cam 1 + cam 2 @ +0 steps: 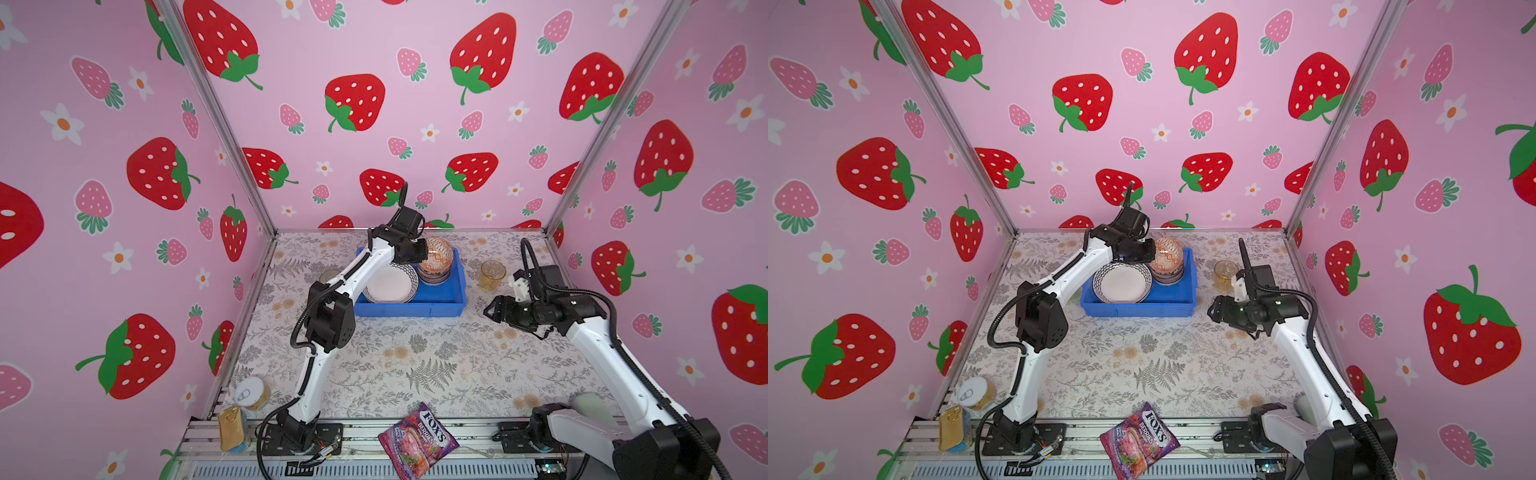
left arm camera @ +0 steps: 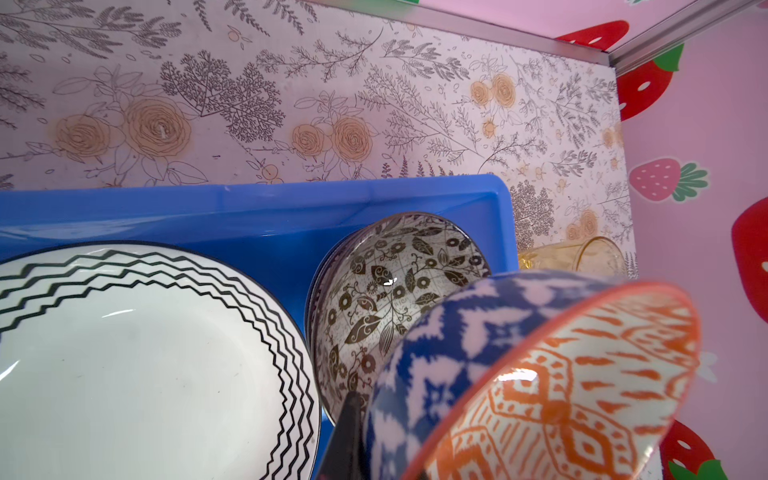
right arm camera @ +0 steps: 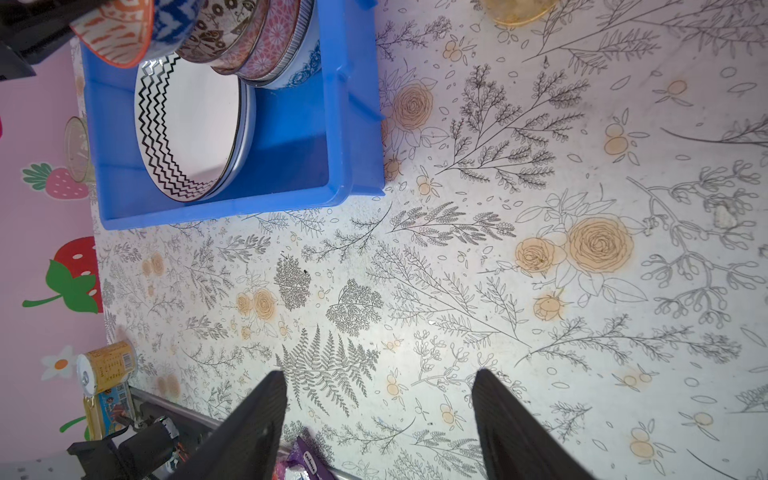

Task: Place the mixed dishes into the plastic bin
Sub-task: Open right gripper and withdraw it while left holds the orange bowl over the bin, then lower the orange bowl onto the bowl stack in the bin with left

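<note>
Orange bowl in left gripper over bin

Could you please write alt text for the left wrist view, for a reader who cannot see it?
The left hand holds a tilted orange-and-blue bowl close to the camera, over a black-and-white floral bowl in the blue bin. A white zigzag-rimmed plate lies beside it; an amber glass stands on the table beyond.

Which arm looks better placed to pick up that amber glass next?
Right: the right end effector is open, empty and near the amber glass; the left end effector grips the orange bowl over the blue bin.
</note>
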